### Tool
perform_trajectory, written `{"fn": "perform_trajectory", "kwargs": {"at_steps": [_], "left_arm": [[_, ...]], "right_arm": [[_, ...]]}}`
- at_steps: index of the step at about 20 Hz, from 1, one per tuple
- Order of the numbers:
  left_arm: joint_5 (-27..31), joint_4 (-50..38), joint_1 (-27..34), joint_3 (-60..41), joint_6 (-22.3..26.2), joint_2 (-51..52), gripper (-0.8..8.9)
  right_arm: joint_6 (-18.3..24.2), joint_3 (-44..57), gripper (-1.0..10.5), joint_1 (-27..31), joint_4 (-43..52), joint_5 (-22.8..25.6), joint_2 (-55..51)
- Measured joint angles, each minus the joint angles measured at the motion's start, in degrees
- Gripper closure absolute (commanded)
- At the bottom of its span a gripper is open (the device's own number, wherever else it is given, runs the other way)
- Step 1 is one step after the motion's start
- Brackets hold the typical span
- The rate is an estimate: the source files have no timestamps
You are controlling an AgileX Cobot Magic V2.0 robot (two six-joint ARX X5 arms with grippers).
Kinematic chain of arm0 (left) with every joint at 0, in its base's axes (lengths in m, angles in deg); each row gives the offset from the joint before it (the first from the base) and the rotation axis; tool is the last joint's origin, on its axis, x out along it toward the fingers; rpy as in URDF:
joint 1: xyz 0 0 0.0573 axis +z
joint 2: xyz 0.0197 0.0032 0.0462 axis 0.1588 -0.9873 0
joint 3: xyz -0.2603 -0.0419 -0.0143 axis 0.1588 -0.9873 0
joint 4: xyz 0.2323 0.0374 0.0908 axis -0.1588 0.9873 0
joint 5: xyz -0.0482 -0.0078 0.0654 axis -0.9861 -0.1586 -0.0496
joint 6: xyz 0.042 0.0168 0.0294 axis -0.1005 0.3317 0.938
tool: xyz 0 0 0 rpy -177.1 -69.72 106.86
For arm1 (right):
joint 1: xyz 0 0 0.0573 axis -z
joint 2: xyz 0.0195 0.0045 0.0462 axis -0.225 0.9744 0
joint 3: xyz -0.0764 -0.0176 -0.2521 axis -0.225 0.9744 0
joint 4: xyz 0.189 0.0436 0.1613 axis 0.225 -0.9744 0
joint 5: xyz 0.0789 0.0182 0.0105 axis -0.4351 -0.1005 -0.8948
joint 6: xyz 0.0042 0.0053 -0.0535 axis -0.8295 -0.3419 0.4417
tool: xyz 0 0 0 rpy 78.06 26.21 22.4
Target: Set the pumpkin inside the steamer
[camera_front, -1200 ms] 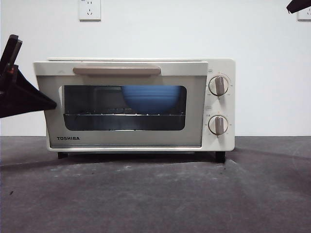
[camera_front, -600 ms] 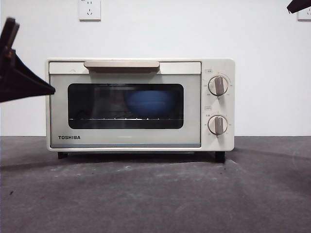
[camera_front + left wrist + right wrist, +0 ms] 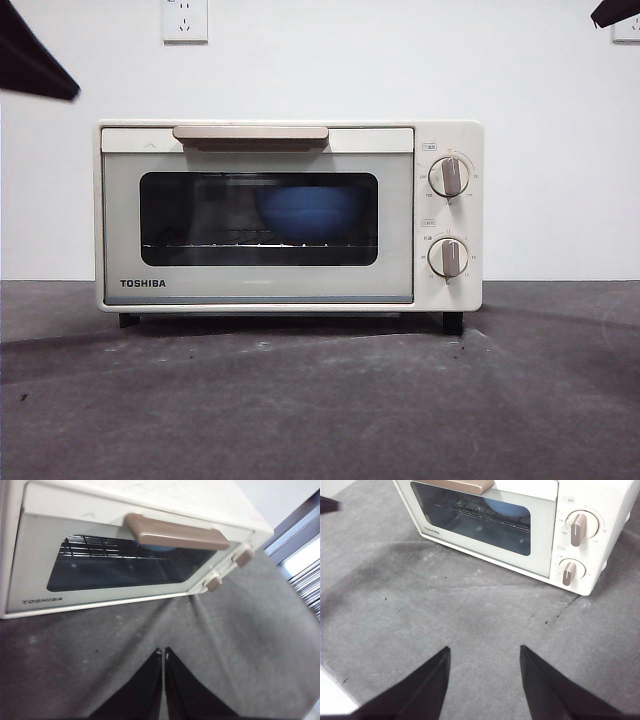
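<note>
The cream-white Toshiba steamer (image 3: pixel 290 215) stands at the middle of the table with its door shut; it also shows in the left wrist view (image 3: pixel 115 555) and the right wrist view (image 3: pixel 520 525). A blue bowl (image 3: pixel 310 212) sits inside on the rack behind the glass. The pumpkin is not in view in any frame. My left gripper (image 3: pixel 163 652) is shut and empty, above the mat in front of the steamer, at the top left corner of the front view (image 3: pixel 35 60). My right gripper (image 3: pixel 484 652) is open and empty, high at the right.
A dark grey mat (image 3: pixel 320 390) covers the table in front of the steamer. A wall socket (image 3: pixel 185 20) is on the white wall behind. The table's edge and a metal frame (image 3: pixel 300 555) lie off to the steamer's right side.
The steamer door went from partly open to fully shut. My left gripper has since drawn up and away to the top left corner.
</note>
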State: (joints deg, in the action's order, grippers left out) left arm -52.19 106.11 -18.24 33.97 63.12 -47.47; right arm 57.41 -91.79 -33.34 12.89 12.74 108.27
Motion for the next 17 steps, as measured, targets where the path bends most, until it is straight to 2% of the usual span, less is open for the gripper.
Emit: {"fn": "perform_trajectory", "kwargs": {"at_steps": [1,5,13,14,15,16,17], "left_arm": [[2.32,5.7,-1.44,2.62,2.8,1.84,7.98],[3.78,15.65,-3.17,5.77,8.33,5.79,7.98],[3.89,16.76,-3.15,5.77,9.92,8.0,7.98],[3.89,16.76,-3.15,5.77,10.08,8.0,7.98],[3.89,16.74,-3.15,5.77,10.12,8.0,7.98],[3.89,16.74,-3.15,5.77,10.14,8.0,7.98],[3.89,16.74,-3.15,5.77,10.23,8.0,7.97]], "right_arm": [[0.11,0.0,7.3,0.0,-0.02,0.0,0.0],[0.15,0.0,7.3,0.0,0.0,0.0,0.0],[0.15,0.0,7.3,0.0,0.0,0.17,0.0],[0.17,0.0,7.5,0.0,0.0,0.33,0.0],[0.15,0.0,8.7,0.0,0.0,0.39,0.0],[0.15,0.0,9.5,0.0,0.0,0.39,0.0],[0.24,0.0,9.4,0.0,-0.02,0.39,0.0]]}}
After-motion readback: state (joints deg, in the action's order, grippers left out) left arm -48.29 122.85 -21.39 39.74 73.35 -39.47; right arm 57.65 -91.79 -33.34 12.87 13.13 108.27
